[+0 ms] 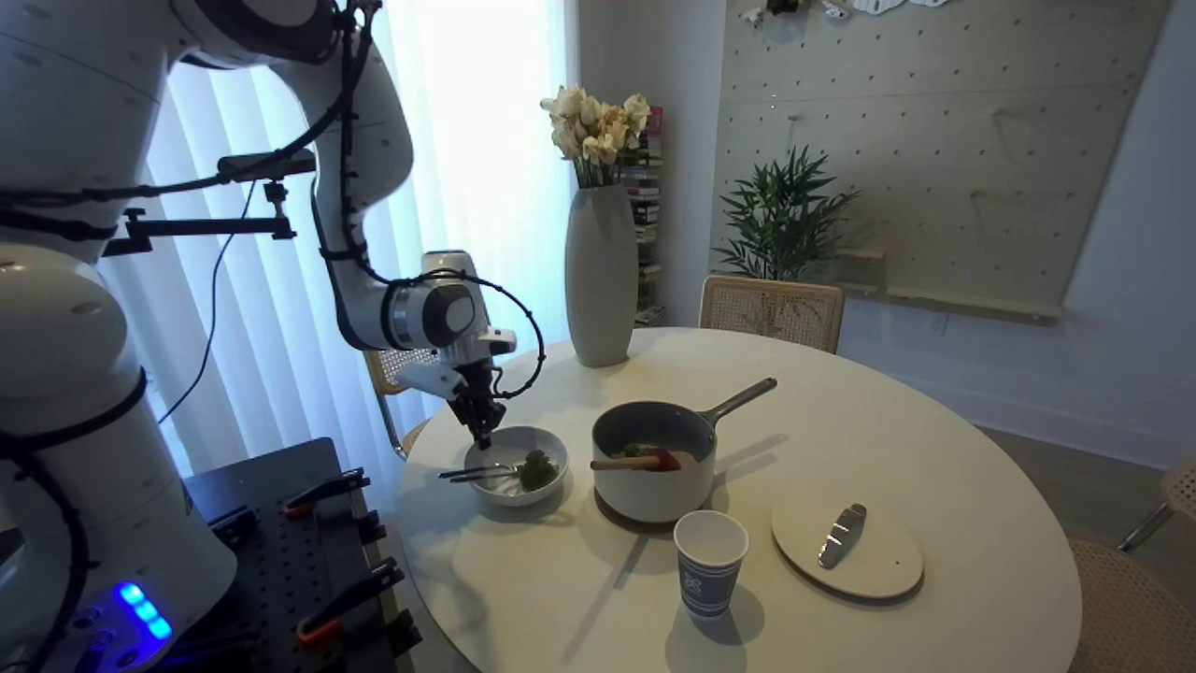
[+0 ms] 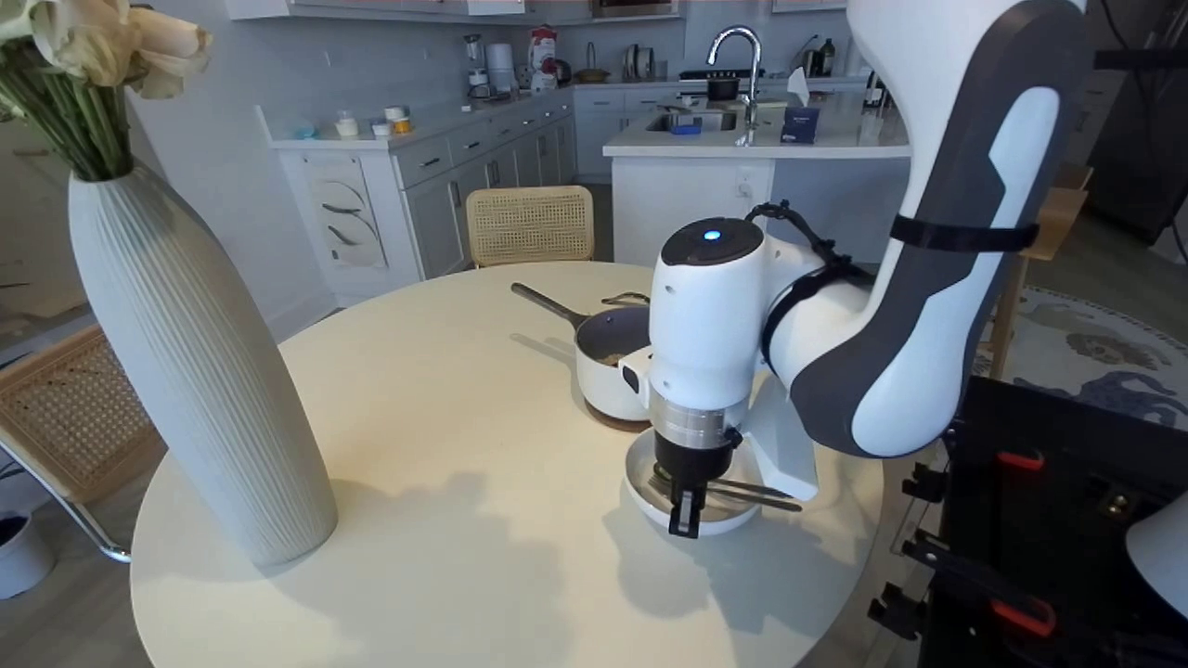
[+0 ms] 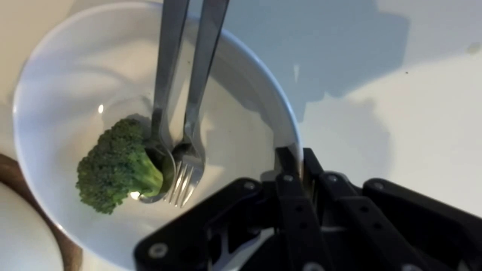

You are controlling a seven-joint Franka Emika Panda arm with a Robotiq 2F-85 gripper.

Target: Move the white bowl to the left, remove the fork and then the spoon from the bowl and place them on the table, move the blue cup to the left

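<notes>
The gripper point(image 3: 300, 160) pinches the white bowl point(image 1: 520, 447) by its rim, beside the saucepan point(image 1: 654, 493). For the leftward shift, I'd glide slowly and level, so the fork point(image 3: 194, 98) and spoon point(image 3: 162, 90), handles jutting past the rim, don't tip out.

We see a broad bare stretch of surface point(image 2: 436, 399) between the vase point(image 2: 232, 390) and the white bowl point(image 3: 241, 150); another, between bowl and blue cup point(image 1: 707, 584), reaches the robot-side edge. As obstacles we mark the saucepan point(image 1: 645, 497) just beside the bowl, the fork point(image 3: 196, 84) and spoon point(image 3: 163, 81) overhanging its rim towards that edge, and the fingers point(image 3: 287, 160) astride the rim.
</notes>
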